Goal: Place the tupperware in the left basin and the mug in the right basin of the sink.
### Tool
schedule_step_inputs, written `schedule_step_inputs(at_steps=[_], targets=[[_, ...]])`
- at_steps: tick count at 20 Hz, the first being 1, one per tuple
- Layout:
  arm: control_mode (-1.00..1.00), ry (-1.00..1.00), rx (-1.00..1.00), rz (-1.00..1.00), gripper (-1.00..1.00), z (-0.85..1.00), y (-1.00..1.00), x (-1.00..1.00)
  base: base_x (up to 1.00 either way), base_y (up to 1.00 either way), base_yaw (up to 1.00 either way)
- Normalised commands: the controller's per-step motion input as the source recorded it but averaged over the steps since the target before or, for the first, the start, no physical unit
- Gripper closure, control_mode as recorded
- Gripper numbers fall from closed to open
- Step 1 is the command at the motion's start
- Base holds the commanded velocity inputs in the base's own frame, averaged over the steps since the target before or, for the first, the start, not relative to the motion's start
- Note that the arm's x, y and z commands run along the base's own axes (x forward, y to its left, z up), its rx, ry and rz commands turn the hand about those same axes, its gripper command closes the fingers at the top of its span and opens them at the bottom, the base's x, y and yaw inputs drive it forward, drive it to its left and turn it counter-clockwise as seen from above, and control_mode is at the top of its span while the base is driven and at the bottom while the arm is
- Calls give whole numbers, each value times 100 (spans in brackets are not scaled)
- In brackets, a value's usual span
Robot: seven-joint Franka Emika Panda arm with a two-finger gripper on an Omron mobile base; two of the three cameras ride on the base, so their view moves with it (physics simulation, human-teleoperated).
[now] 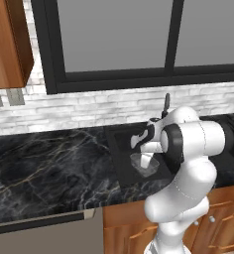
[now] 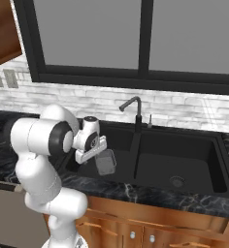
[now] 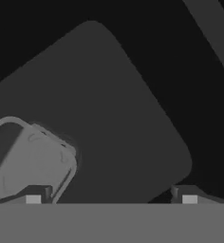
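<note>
The tupperware, translucent grey with rounded corners, sits inside the left basin of the black sink, its open top tilted rather than level as seen from both base cameras. Just above it hangs the white arm's pincer, its jaws spread wide and released, holding nothing; in the hand view the container lies low and to the left, beside one fingertip and well apart from the other. The right basin, past the central divider, shows its round drain. A black gooseneck faucet rises behind the divider, and a dark marbled tabletop stretches to the left of the sink.
</note>
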Motion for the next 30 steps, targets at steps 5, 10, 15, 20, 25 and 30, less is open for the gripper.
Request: schedule_step_inputs(at_steps=[5, 10, 15, 20, 25, 30], targets=[[-100, 8, -2, 31, -100, 44, 0, -18, 0, 0, 0], [-100, 4, -1, 36, -100, 39, -4, -23, 0, 0, 0], [-100, 5, -1, 38, -100, 36, -3, -22, 0, 0, 0], [-100, 12, -2, 39, -100, 38, -3, -21, 0, 0, 0], [-100, 11, -2, 42, -100, 33, -3, -24, 0, 0, 0], [-100, 0, 0, 43, -100, 23, -10, -40, 0, 0, 0]])
